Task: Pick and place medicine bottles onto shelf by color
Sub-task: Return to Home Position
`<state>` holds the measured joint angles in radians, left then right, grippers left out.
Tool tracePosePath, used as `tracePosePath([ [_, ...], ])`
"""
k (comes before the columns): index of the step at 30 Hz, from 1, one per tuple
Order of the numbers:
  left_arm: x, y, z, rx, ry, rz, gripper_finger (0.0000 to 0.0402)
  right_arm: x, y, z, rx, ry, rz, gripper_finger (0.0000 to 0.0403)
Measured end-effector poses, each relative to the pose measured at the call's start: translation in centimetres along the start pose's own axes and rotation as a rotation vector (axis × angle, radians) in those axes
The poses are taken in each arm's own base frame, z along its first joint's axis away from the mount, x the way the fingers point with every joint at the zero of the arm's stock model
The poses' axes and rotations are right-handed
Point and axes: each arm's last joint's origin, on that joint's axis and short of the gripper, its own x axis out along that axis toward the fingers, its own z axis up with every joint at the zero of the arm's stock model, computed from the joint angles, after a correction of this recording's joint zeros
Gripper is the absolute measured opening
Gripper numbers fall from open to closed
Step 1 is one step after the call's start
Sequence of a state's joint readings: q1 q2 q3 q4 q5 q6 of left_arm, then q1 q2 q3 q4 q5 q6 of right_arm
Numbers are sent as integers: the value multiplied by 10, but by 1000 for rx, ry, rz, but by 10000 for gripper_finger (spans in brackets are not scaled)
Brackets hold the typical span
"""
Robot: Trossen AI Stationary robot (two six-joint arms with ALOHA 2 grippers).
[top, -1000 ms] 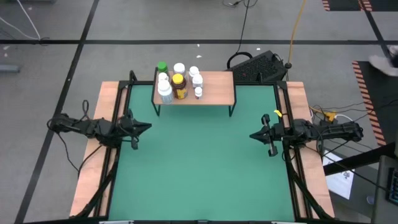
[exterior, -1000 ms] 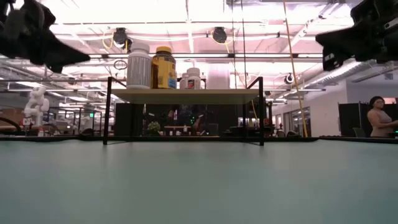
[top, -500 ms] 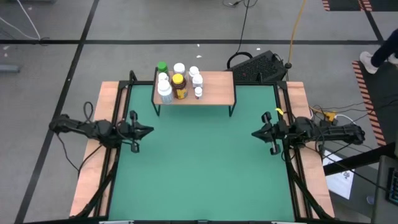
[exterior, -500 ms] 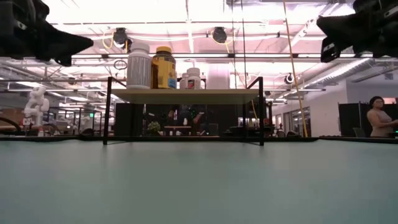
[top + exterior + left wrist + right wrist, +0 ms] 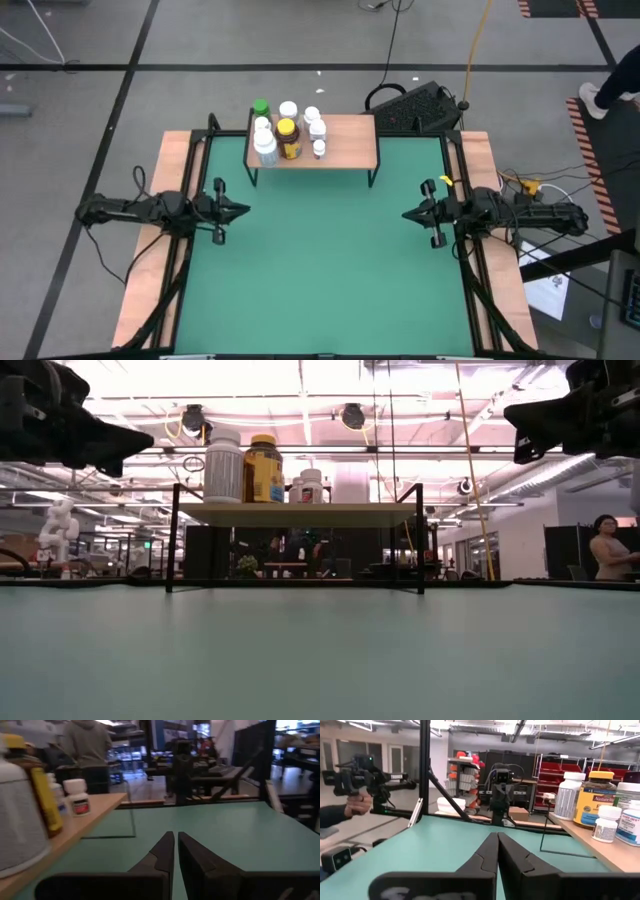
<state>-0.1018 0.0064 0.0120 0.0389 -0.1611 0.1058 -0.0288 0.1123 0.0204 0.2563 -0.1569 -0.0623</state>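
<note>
Green mat [image 5: 320, 280] shows no bottle between the arms. At its left edge the left gripper [image 5: 240, 209] hangs with its fingers pressed together on nothing, pointing right across the table. From it the bottles [image 5: 285, 130] lie far and a little right. All that show stand upright, long axes vertical, bunched on the left half of the shelf [image 5: 350, 140] at the far middle. The green-capped bottle [image 5: 261, 107] is at the shelf's far left corner and the amber bottle [image 5: 287, 135] stands among the white ones. The shelf's right half is bare board. At the right edge the right gripper [image 5: 408, 216] mirrors the left, fingers together and empty, pointing left. The bunch lies far and well left of it, so the left arm is nearer. Sorting looks done, and either arm should have room to settle home, the shelf's legs being well apart from both.
</note>
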Motion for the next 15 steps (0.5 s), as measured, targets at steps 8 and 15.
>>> tracePosePath([
  [8,2,-2,-5,4,49,-75,26,0,0,-2,-76,16,2,0],
  [15,4,-2,-6,5,60,-75,26,0,0,-3,-89,31,3,0],
])
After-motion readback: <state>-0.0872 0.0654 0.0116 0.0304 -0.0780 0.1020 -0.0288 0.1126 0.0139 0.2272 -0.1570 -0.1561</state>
